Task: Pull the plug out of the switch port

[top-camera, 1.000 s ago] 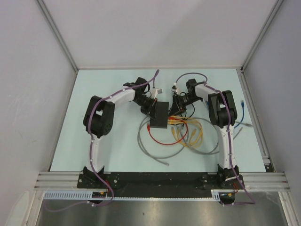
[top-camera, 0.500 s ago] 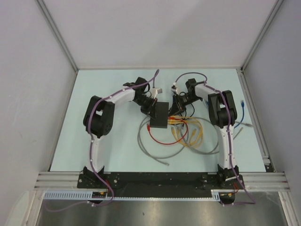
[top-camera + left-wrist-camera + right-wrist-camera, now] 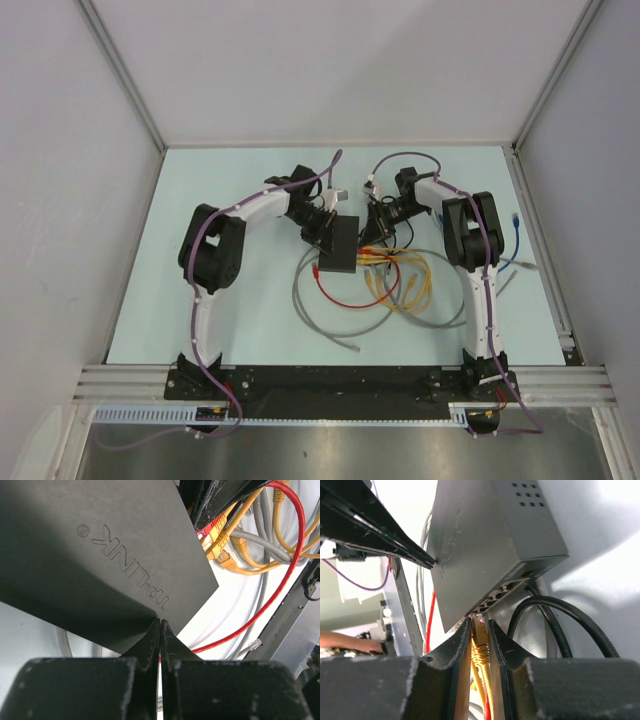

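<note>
See left gripper (image 3: pixel 160 626) clenched tight, nothing btwn pads, tips set on top face of switch (image 3: pixel 100 545) right at its near edge, close to a corner. Find switch on pale table (image 3: pixel 230 180), spreading ahead & left of those tips, w/ raised brand lettering upside-down from wrist cam. Spot red cable (image 3: pixel 287 575) curving past on right of closed tips. Note loose yellow cables (image 3: pixel 235 570) & grey cable (image 3: pixel 247 534) farther ahead on same side.

See right gripper (image 3: pixel 479 624) closed on yellow plug (image 3: pixel 480 647), one finger each side, pads against plug's flanks as far as wrist cam shows. Find plug's front end at port row (image 3: pixel 502 591) along switch's narrow edge, directly ahead of fingertips; appears still inserted. Put fingertips just short of that edge; can't tell if touching housing. Note black cable (image 3: pixel 560 615) looping out from a socket at row's end, to right of right-hand finger. Spot other arm's shut tips up & left of these fingers, resting on switch top near its side edge.

From overhead, find switch btwn both grippers: left gripper's tips at its near-left part, right gripper's at its right edge. See cable tangle lying on table nearer arm bases than either pair of fingers.
</note>
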### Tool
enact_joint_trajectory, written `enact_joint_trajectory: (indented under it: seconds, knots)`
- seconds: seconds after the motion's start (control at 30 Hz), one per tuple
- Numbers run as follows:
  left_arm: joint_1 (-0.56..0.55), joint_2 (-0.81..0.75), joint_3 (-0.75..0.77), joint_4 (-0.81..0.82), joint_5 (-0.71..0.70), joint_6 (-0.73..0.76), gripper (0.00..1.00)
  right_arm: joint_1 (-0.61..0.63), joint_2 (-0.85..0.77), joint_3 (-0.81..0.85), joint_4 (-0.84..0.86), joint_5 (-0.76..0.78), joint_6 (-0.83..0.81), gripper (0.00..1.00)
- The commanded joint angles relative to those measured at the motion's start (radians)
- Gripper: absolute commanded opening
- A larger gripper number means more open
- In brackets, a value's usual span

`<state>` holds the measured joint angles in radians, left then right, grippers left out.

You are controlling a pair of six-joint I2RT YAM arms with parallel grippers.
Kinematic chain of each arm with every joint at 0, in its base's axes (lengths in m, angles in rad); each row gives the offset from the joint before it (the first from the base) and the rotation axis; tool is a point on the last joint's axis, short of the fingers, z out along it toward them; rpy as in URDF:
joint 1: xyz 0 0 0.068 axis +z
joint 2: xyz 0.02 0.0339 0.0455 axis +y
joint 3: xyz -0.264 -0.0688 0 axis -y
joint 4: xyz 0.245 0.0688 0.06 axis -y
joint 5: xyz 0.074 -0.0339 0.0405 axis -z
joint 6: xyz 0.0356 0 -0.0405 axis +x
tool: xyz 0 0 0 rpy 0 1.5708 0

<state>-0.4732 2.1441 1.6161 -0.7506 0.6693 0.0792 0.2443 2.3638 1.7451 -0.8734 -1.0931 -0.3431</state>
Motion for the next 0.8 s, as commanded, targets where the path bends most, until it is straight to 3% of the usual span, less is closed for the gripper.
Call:
enact_joint_trajectory:
  seconds: [0.0, 0.13, 0.3, 0.77]
  knots:
    - [-0.013, 0.033, -0.005, 0.004, -0.122, 0.042, 0.00, -0.016, 0.028, 0.044, -0.067, -0.034, -0.137, 0.13]
    - [-0.013, 0.036, -0.005, 0.005, -0.125, 0.044, 0.00, -0.013, 0.025, 0.045, -0.091, -0.041, -0.155, 0.12]
    - [-0.013, 0.036, -0.004, 0.007, -0.128, 0.044, 0.00, -0.007, 0.023, 0.037, -0.030, 0.076, -0.067, 0.07]
    - [-0.015, 0.037, -0.004, 0.010, -0.139, 0.044, 0.00, -0.028, -0.006, 0.022, -0.022, 0.093, -0.025, 0.04]
